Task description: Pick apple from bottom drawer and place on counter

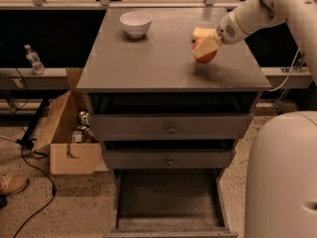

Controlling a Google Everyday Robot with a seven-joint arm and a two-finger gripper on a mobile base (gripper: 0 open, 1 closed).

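Observation:
The red apple (204, 53) sits low over the right part of the counter (158, 58), held between the fingers of my gripper (207, 48), which is shut on it. I cannot tell whether the apple touches the counter. The white arm (252, 14) reaches in from the upper right. The bottom drawer (171, 200) is pulled open below, and its wide box interior shows nothing in it.
A white bowl (135, 23) stands at the counter's back left. A yellow sponge (202, 32) lies just behind the apple. Two shallower drawers with knobs (171, 130) are above the open one. A cardboard box (67, 138) and a cable lie on the floor at left. My white base (282, 177) fills the lower right.

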